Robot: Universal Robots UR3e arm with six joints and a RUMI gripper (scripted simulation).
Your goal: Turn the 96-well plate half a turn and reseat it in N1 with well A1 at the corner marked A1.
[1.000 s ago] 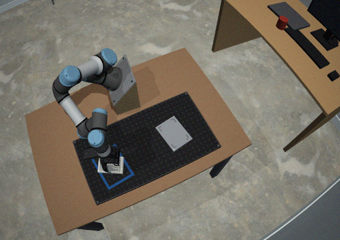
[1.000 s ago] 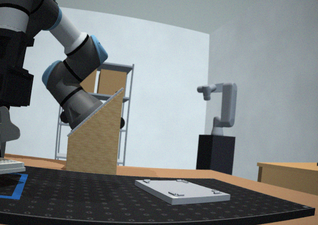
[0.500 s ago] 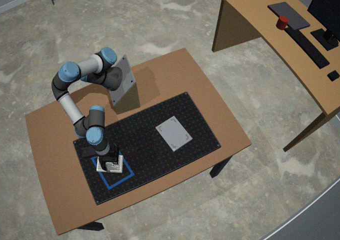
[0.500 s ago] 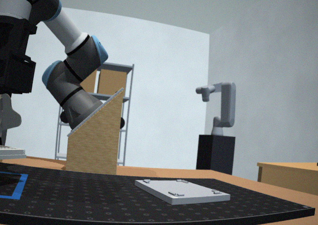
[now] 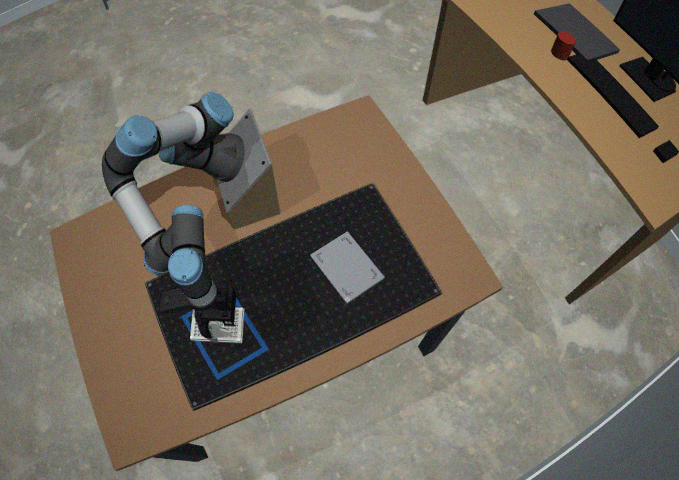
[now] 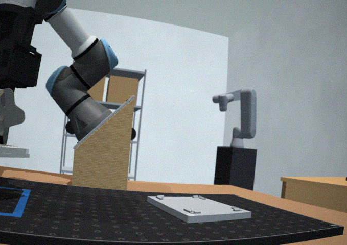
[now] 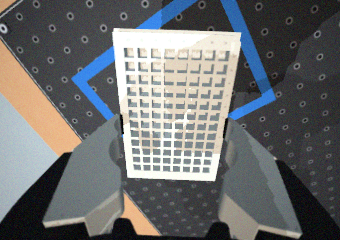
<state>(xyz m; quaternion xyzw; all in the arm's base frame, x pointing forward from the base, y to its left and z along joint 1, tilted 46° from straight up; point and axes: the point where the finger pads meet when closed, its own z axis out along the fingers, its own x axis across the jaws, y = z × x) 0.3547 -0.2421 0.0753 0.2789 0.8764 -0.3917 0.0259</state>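
The white 96-well plate (image 5: 223, 327) hangs level in the air above the blue square outline (image 5: 225, 344) at the left end of the black perforated board. My gripper (image 7: 173, 117) is shut on the plate's two long sides, as the wrist view shows (image 7: 175, 107). In the exterior view the plate (image 6: 1, 149) is well clear of the board. The grey plate nest N1 (image 5: 347, 266) (image 6: 198, 207) with its corner locators lies empty at the middle right of the board. I cannot make out the plate's cut corner.
The arm's base sits on a slanted wooden wedge (image 6: 104, 150) at the back of the table. A separate desk (image 5: 578, 84) with a red cylinder and dark items stands far right. A second robot arm (image 6: 240, 115) and a shelf stand in the background.
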